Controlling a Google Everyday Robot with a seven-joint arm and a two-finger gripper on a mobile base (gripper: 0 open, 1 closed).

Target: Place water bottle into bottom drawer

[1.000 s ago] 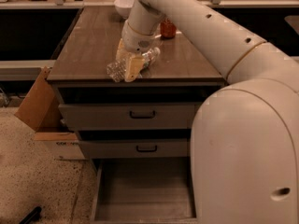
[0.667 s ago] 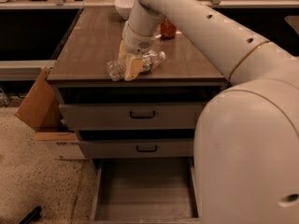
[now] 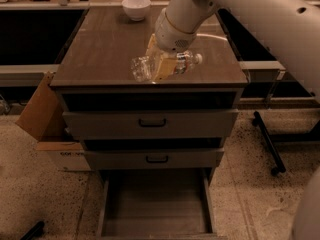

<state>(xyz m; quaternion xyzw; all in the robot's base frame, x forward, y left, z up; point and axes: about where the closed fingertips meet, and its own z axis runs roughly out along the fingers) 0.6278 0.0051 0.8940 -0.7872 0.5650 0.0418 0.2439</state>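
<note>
The water bottle [image 3: 142, 68] is a small clear ribbed plastic bottle with a white cap pointing right. It lies sideways in my gripper [image 3: 162, 65], which is shut on its middle and holds it over the front edge of the cabinet top [image 3: 100, 59]. The bottom drawer [image 3: 156, 204] is pulled open at the bottom of the view, with a plain bare floor, straight below the gripper. Two wider drawers with black handles [image 3: 152, 122] sit above it, partly pulled out.
A white bowl [image 3: 136, 7] stands at the back of the cabinet top. A cardboard box [image 3: 42, 114] leans against the cabinet's left side. A black chair base [image 3: 267, 139] lies on the floor to the right. My arm fills the upper right.
My arm has moved off the right side, so the floor and the black chair base there now show. The gripper still holds the bottle, now further right over the cabinet top.
</note>
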